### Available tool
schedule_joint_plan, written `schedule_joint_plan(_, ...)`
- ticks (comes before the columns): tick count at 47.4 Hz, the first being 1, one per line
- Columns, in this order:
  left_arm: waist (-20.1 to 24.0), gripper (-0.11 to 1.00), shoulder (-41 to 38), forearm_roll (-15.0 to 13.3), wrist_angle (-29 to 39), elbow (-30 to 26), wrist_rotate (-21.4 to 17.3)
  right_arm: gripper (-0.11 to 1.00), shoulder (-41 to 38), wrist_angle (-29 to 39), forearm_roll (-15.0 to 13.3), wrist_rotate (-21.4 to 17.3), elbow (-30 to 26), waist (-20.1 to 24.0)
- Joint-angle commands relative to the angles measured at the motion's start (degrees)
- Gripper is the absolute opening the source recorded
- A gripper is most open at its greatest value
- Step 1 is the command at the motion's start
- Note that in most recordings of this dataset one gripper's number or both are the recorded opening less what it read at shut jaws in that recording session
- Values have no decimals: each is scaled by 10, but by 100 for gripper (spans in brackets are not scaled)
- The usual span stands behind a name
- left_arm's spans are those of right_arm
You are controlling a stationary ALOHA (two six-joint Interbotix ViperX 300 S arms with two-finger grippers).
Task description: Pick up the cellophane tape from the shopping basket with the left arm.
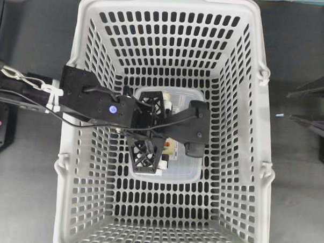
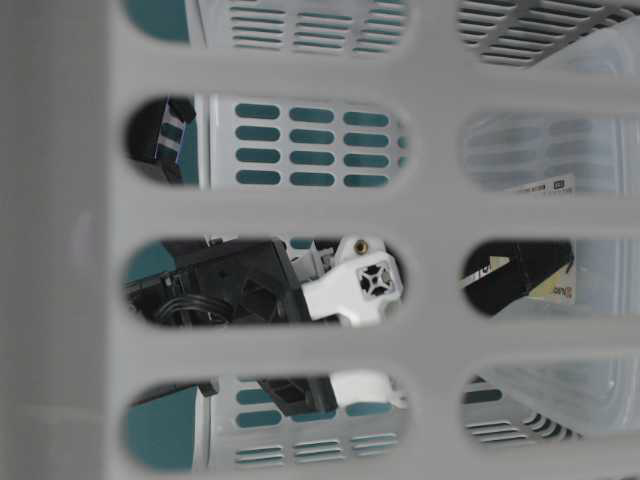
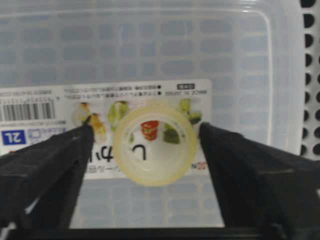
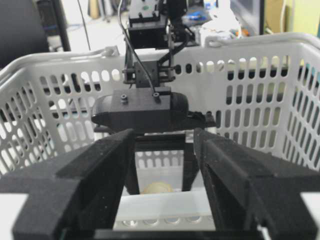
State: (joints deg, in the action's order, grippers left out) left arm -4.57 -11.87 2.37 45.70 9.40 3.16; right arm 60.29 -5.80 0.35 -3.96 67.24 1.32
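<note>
The cellophane tape point(image 3: 155, 145), a small pale yellowish roll, lies flat on the label of a clear plastic box point(image 3: 150, 50) inside the shopping basket point(image 1: 78, 69). My left gripper point(image 3: 146, 131) is lowered into the basket and straddles the roll, open. Its left finger stands a small gap off the roll; its right finger is almost at the roll's edge. From overhead the left gripper point(image 1: 166, 137) covers the box's middle and hides the tape. The right wrist view shows the tape point(image 4: 157, 188) low between the left fingers. My right gripper point(image 4: 164, 137) is open and empty, outside the basket.
The light grey basket's slotted walls point(image 4: 260, 100) rise on all sides of the left arm. The clear box point(image 1: 187, 168) fills the middle of the basket floor. The right gripper point(image 1: 305, 106) sits at the table's right edge, beyond the basket rim.
</note>
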Motion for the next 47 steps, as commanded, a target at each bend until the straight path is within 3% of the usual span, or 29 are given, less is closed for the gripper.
schedule_joint_plan(1,-6,78,3,2,-3,-4,0,50,-4,-3,2,-1,-4,4)
schedule_joint_plan(7,-7,49,7,2,0,-11,-2,50,-4,-3,2,-1,-2,5)
schedule_joint_plan(17,-3,50,40,3,37,-54,-13,49,-4,-4,2,-2,-1,7)
schedule_joint_plan(29,4,50,62,2,214,-189,-13,49,-4,-3,2,-2,1,10)
schedule_joint_plan(36,-3,50,58,2,275,-265,-9,49,-4,-3,2,-2,1,12)
schedule_joint_plan(47,-11,50,51,2,302,-287,-7,49,-4,-3,2,-1,2,12)
